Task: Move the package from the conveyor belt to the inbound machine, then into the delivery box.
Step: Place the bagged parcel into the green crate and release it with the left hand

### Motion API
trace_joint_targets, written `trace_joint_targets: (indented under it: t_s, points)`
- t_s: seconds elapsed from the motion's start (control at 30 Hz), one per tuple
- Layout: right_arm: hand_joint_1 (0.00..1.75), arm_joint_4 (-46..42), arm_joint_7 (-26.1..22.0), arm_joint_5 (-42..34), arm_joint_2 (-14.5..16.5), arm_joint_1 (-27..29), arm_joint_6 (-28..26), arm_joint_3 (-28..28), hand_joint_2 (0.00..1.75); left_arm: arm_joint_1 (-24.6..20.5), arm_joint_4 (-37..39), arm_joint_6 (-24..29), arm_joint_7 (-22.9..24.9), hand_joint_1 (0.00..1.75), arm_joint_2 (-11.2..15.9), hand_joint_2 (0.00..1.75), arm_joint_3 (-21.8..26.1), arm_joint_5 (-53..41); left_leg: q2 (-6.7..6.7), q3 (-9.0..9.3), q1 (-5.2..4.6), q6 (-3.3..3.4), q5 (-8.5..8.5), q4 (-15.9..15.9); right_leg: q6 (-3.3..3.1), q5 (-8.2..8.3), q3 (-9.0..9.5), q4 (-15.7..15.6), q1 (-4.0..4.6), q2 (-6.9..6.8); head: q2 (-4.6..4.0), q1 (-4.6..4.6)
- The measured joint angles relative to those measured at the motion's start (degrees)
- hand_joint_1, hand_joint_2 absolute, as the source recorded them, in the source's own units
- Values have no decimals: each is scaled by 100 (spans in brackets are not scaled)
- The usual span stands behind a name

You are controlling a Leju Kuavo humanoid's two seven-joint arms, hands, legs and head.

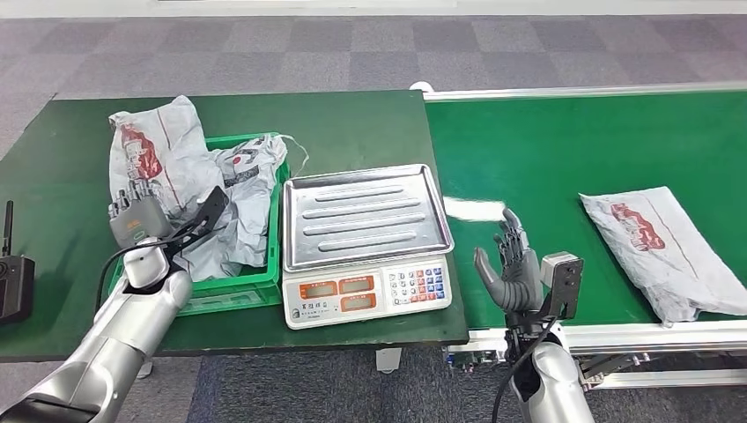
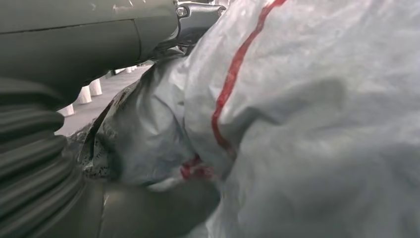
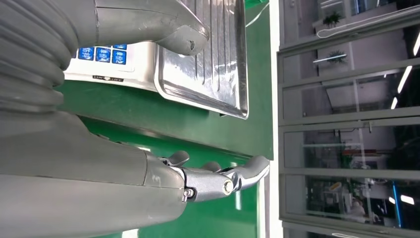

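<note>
A grey package with red print (image 1: 151,152) leans over the far left corner of the green delivery basket (image 1: 236,288), on top of other crumpled packages (image 1: 236,189). My left hand (image 1: 134,214) is open at its side, and the left wrist view shows the package (image 2: 307,114) between the thumb (image 2: 158,210) and the fingers (image 2: 195,17). Another grey package (image 1: 662,247) lies flat on the green conveyor belt (image 1: 546,159) at the right. My right hand (image 1: 511,269) is raised over the belt's near edge, fingers apart and holding nothing, well left of that package.
The scale (image 1: 366,242), with a bare steel tray (image 3: 218,59) and a keypad, stands on the dark green table (image 1: 352,123) between basket and belt. A black device (image 1: 13,282) sits at the table's left edge. The belt has a metal frame (image 1: 634,335) along its near side.
</note>
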Motion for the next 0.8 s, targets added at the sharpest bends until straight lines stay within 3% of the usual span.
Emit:
trace_joint_targets:
  t_s: [0.47, 0.67, 0.8]
  points:
    - [0, -2, 20, 0, 0, 5, -30, 0, 175, 54, -83, 142, 0, 0, -82, 175, 155, 45, 0, 0, 0, 0, 0, 1, 0, 1, 0, 0, -1, 0, 0, 0]
    - [0, -2, 48, -13, 0, 3, -120, 0, 175, 416, -1192, 151, 0, 0, -257, 175, 231, 160, -2, -3, -1, 1, -1, 1, 0, 1, 1, -1, -2, -1, 0, 1]
    - [0, -14, 65, -20, 2, 61, -170, 0, 175, 891, -2253, 563, 0, 0, -393, 175, 261, 250, -2, -4, -3, 3, -4, 1, 1, 0, 0, -2, -3, 0, 0, 0]
